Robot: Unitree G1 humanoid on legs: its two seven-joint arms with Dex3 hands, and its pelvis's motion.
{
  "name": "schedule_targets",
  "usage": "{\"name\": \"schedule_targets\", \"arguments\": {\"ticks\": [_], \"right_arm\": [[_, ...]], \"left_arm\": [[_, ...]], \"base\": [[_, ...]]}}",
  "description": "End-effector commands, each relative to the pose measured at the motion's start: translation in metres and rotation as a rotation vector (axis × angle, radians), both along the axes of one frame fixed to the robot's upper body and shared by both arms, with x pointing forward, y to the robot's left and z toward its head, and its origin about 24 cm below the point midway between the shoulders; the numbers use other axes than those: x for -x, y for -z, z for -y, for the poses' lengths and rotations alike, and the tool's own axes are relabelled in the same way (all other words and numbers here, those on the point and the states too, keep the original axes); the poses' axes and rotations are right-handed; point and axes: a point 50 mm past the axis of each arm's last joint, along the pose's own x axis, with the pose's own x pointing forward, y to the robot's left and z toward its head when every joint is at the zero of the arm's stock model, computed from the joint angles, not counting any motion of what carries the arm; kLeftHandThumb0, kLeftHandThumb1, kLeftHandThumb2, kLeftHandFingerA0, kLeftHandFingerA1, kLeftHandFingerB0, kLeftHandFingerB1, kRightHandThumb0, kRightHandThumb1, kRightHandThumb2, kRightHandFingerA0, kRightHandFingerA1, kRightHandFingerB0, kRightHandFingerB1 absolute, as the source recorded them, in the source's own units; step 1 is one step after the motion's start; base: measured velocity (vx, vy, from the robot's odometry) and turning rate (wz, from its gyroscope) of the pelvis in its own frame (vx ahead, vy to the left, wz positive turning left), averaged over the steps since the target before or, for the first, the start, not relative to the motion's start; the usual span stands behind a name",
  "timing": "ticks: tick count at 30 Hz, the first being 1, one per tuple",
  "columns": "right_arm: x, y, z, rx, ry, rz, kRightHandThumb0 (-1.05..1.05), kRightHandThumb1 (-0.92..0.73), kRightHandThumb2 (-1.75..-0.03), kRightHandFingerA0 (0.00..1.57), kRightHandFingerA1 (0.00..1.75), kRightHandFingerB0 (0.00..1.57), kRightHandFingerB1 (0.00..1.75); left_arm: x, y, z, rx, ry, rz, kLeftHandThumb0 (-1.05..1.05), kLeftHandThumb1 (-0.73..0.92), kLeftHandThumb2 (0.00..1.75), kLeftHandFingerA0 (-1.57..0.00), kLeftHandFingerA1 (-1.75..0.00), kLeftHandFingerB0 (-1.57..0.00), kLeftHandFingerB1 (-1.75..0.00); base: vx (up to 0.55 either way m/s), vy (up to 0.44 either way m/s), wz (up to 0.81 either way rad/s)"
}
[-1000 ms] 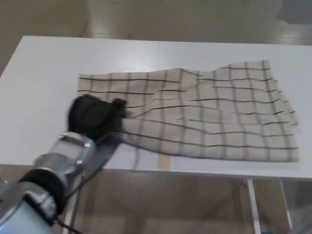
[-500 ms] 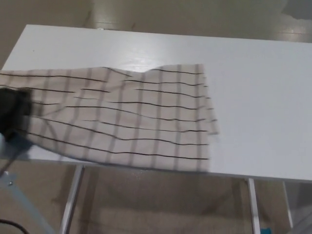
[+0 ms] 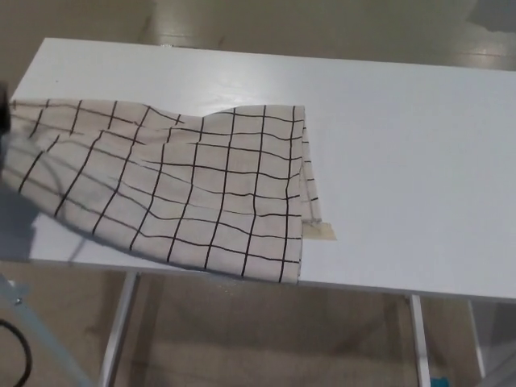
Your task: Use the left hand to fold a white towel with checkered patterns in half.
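While I look down from my head camera, the white table (image 3: 403,161) fills most of what I see, its top running from the left edge to the right edge, with metal legs showing below its near edge and a pale floor beyond its far side. The right half of the tabletop is bare.

On the left half lies the white towel with a black checkered pattern (image 3: 201,193). It spreads from the left border of the picture to about the middle of the table. Its right edge lies doubled on the tabletop and its near right corner hangs slightly over the table's front edge. The cloth is rumpled, with folds running slantwise toward the upper left, where it looks lifted off the surface and throws a shadow beneath it.

Just beside the towel's right edge, near the front, a small strip of tan tape (image 3: 321,232) sticks to the tabletop, partly under the cloth.

At the far left border only a dark sliver of my left hand (image 3: 3,113) shows, touching the towel's raised corner; I cannot tell how its fingers are set.
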Motion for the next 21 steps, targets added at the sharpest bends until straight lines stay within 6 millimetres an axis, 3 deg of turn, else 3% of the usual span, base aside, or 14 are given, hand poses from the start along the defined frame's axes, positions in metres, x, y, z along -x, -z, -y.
{"name": "schedule_targets", "arguments": {"ticks": [1, 2, 4, 6, 7, 8, 9, 10, 15, 17, 18, 19, 20, 21], "right_arm": [[0.003, -0.001, 0.001, 0.020, 0.016, -0.005, -0.38, -0.75, -0.62, 0.34, 0.43, 0.37, 0.45], [0.003, -0.001, 0.001, 0.020, 0.016, -0.005, -0.38, -0.75, -0.62, 0.34, 0.43, 0.37, 0.45], [0.001, -0.002, 0.001, 0.029, 0.016, 0.001, -0.37, -0.75, -0.62, 0.39, 0.46, 0.38, 0.45], [0.001, -0.002, 0.001, 0.033, 0.013, 0.000, -0.37, -0.75, -0.62, 0.41, 0.48, 0.38, 0.46], [0.001, -0.002, 0.001, 0.029, 0.013, 0.001, -0.37, -0.75, -0.61, 0.41, 0.48, 0.39, 0.45], [0.001, -0.002, 0.001, 0.029, 0.013, 0.001, -0.37, -0.75, -0.61, 0.41, 0.48, 0.39, 0.45], [0.001, -0.001, 0.000, 0.023, 0.013, 0.003, -0.37, -0.75, -0.60, 0.44, 0.51, 0.39, 0.46], [0.000, -0.001, 0.000, 0.021, 0.012, 0.006, -0.38, -0.75, -0.62, 0.46, 0.57, 0.40, 0.46], [0.000, 0.000, -0.001, 0.010, 0.012, 0.011, -0.38, -0.75, -0.62, 0.47, 0.67, 0.41, 0.47], [0.002, 0.001, -0.001, -0.003, 0.015, 0.009, -0.38, -0.76, -0.62, 0.46, 0.73, 0.42, 0.48], [0.003, 0.001, -0.001, -0.006, 0.015, 0.008, -0.38, -0.76, -0.62, 0.46, 0.73, 0.42, 0.48], [0.003, 0.001, -0.001, -0.007, 0.015, 0.007, -0.38, -0.76, -0.62, 0.46, 0.73, 0.42, 0.48], [0.004, 0.001, -0.001, -0.014, 0.017, 0.004, -0.38, -0.76, -0.62, 0.46, 0.74, 0.43, 0.49], [0.004, 0.001, -0.002, -0.018, 0.018, 0.002, -0.38, -0.76, -0.62, 0.46, 0.73, 0.43, 0.49]], "left_arm": [[-0.013, -0.064, 0.051, -0.071, 0.242, 0.329, -0.22, 0.63, 0.55, -0.79, -1.75, -0.57, -1.75], [-0.013, -0.064, 0.051, -0.071, 0.242, 0.329, -0.22, 0.63, 0.55, -0.79, -1.75, -0.57, -1.75], [-0.013, -0.086, 0.085, -0.108, 0.372, 0.432, -0.22, 0.64, 0.56, -0.83, -1.75, -0.52, -1.75], [-0.007, -0.097, 0.105, -0.107, 0.463, 0.479, -0.22, 0.64, 0.56, -0.84, -1.75, -0.52, -1.75], [0.000, -0.103, 0.124, -0.096, 0.557, 0.507, -0.20, 0.65, 0.56, -0.84, -1.75, -0.59, -1.75], [0.000, -0.103, 0.124, -0.096, 0.557, 0.507, -0.20, 0.65, 0.56, -0.84, -1.75, -0.59, -1.75], [0.012, -0.108, 0.153, -0.086, 0.703, 0.551, -0.18, 0.65, 0.57, -0.90, -1.75, -0.64, -1.73], [0.019, -0.106, 0.170, -0.082, 0.779, 0.563, -0.18, 0.65, 0.58, -0.93, -1.75, -0.68, -1.72], [0.034, -0.084, 0.210, -0.105, 0.950, 0.501, -0.14, 0.61, 0.56, -0.89, -1.75, -0.62, -1.75], [0.044, -0.069, 0.225, -0.147, 1.013, 0.442, -0.15, 0.54, 0.56, -0.88, -1.75, -0.72, -1.69], [0.047, -0.064, 0.229, -0.153, 1.030, 0.424, -0.19, 0.35, 0.76, -1.19, -1.40, -1.03, -1.26], [0.049, -0.061, 0.231, -0.154, 1.038, 0.416, -0.19, 0.35, 0.76, -1.19, -1.40, -1.03, -1.26], [0.053, -0.054, 0.237, -0.153, 1.065, 0.386, -0.17, 0.49, 0.55, -0.89, -1.75, -1.03, -0.59], [0.058, -0.043, 0.243, -0.156, 1.094, 0.342, -0.24, 0.47, 0.55, -0.91, -1.75, -0.93, -0.52]], "base": [[0.00, 0.000, 0.00], [0.00, 0.000, 0.00], [0.00, 0.000, 0.00], [0.00, 0.000, 0.00], [0.00, 0.000, 0.00], [0.00, 0.000, 0.00], [0.00, 0.000, 0.00], [0.00, 0.000, 0.00], [0.00, 0.000, 0.00], [0.00, 0.000, 0.00], [0.00, 0.000, 0.00], [0.00, 0.000, 0.00], [0.00, 0.000, 0.00], [0.00, 0.000, 0.00]]}}
